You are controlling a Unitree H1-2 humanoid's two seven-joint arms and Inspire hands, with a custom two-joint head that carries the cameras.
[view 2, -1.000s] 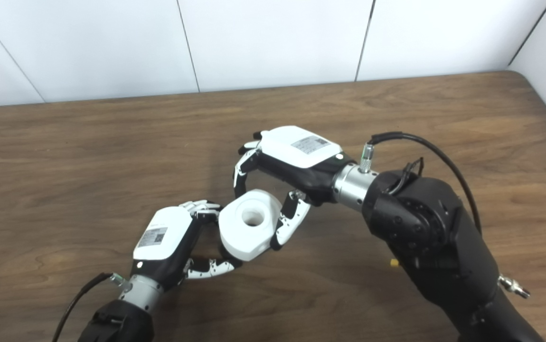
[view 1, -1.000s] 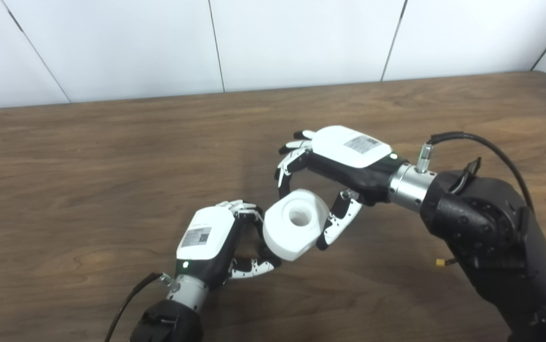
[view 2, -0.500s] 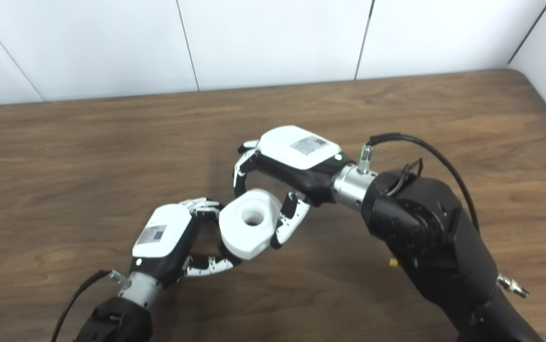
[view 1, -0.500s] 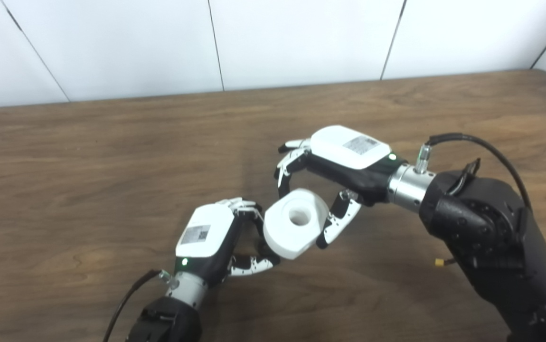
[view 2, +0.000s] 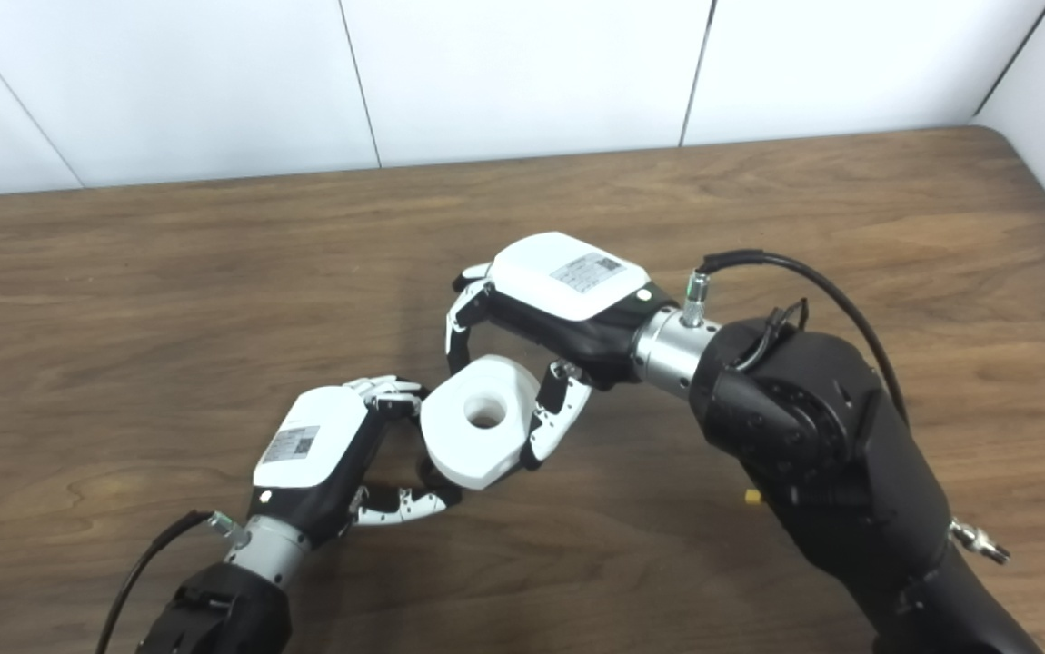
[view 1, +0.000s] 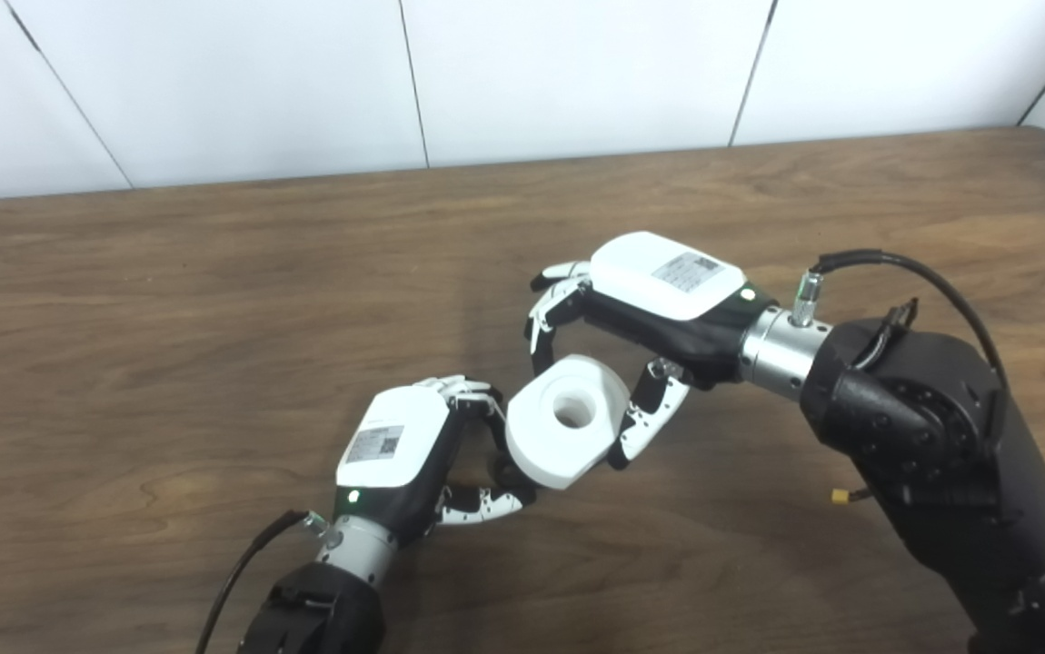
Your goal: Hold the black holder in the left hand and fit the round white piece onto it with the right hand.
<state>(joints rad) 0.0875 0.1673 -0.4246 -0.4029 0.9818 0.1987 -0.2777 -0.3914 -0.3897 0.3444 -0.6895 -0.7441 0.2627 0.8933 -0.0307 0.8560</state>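
Worktop (view 1: pixel 213 291): brown wood grain, streaked darker along its length. Wall (view 1: pixel 577 73): white panels parted by thin dark seams. Round white piece (view 1: pixel 566 434): plain white, with a shadowed grey bore at centre. Left hand (view 1: pixel 395 450): white back shell carrying a small grey printed label, black underside, a green light near the silver wrist. Right hand (view 1: pixel 659 286): likewise white over black, grey label, green light. Fingers (view 1: pixel 645 427): black and white segments. Arms: matte black, with black cables.

Brown wooden table (view 1: pixel 168 300) — white panelled wall (view 1: pixel 577 73) behind it
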